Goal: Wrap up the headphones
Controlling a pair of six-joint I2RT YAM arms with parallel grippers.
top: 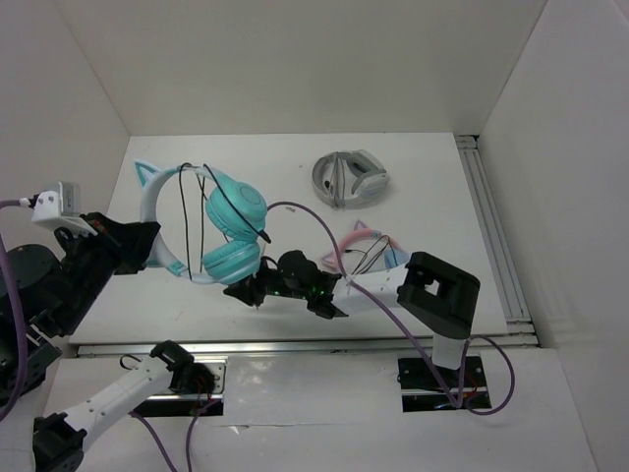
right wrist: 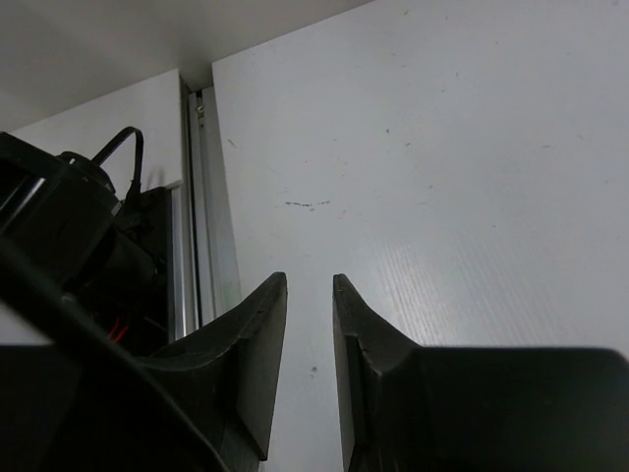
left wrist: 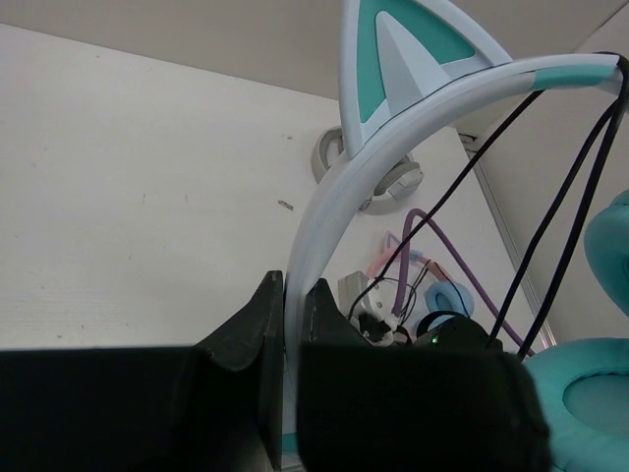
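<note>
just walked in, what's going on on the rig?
The left end effector is shut on the pale headband of the teal headphones, with the black cable looped over the band a few times. The right end effector sits beside them, jaws slightly open, holding nothing. The pink headphones and grey headphones lie on the table.

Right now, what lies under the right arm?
The pink cat-ear headphones lie there. Their pink headband and pointed ears show beyond the right arm. The arm covers the near part, so most of the ear cups cannot be seen.
</note>
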